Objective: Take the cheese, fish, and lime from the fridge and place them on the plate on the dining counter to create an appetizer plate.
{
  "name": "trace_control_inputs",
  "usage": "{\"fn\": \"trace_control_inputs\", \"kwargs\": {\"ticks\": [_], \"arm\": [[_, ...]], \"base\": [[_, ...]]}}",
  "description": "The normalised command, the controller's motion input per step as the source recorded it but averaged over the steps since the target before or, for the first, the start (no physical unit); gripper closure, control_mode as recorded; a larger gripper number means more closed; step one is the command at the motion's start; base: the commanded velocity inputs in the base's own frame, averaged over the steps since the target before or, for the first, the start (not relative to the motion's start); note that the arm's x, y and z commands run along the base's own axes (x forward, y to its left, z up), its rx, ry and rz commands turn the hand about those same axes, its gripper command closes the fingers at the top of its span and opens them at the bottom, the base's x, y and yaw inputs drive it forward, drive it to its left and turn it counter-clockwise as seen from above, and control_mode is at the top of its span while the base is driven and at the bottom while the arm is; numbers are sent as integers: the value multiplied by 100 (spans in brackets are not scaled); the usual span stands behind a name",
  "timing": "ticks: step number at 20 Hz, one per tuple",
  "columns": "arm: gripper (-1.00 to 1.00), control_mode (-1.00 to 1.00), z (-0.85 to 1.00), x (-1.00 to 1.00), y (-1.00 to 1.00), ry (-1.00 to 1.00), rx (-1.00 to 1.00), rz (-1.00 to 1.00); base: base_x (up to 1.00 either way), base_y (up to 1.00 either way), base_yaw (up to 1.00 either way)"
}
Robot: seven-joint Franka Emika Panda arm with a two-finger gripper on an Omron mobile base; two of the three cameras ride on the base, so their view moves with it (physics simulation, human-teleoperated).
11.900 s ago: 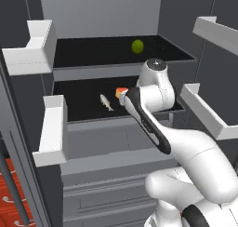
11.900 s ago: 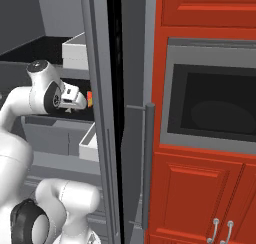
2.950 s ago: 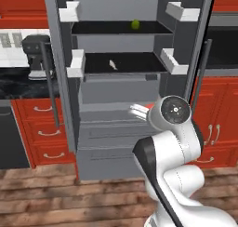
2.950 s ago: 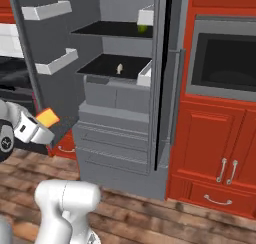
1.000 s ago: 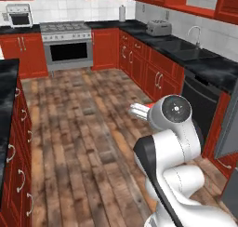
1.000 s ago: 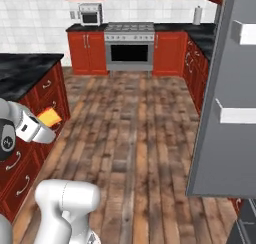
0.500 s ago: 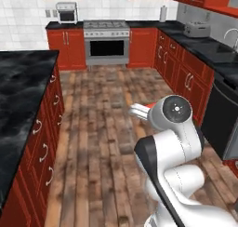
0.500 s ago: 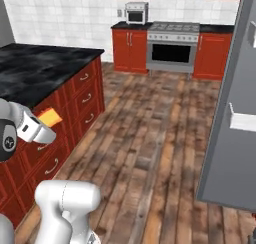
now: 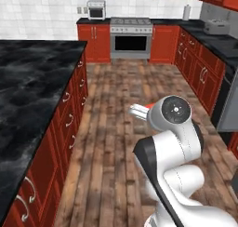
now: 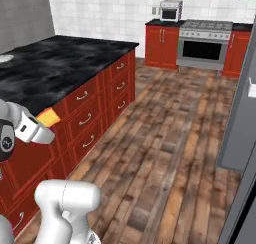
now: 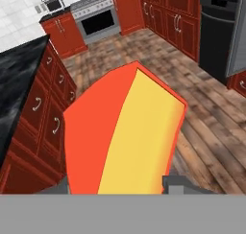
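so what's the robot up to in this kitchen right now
The gripper holds the cheese, a yellow wedge with a red rind, out in front of the arm above the wood floor. The dining counter lies to the robot's left, and what looks like the plate's edge shows at its far end. The cheese is not on the plate yet.

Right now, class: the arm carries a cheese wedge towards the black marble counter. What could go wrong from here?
The orange-yellow cheese wedge with the red rind sticks far out of the gripper, so it might slip free. It rides level with the red drawer fronts under the black marble counter and could hit them.
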Motion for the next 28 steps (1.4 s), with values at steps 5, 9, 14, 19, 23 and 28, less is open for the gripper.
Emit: {"fn": "trace_control_inputs", "kwargs": {"ticks": [5, 9, 14, 19, 23, 28], "arm": [[100, 100, 0, 0, 0, 0, 0, 0], [100, 100, 0, 0, 0, 0, 0, 0], [100, 100, 0, 0, 0, 0, 0, 0], [100, 100, 0, 0, 0, 0, 0, 0], [100, 100, 0, 0, 0, 0, 0, 0], [100, 100, 0, 0, 0, 0, 0, 0]], "base": [[-100, 23, 21], [-100, 51, 17], [-100, 80, 15], [-100, 100, 9], [-100, 100, 4], [-61, 100, 0]]}}
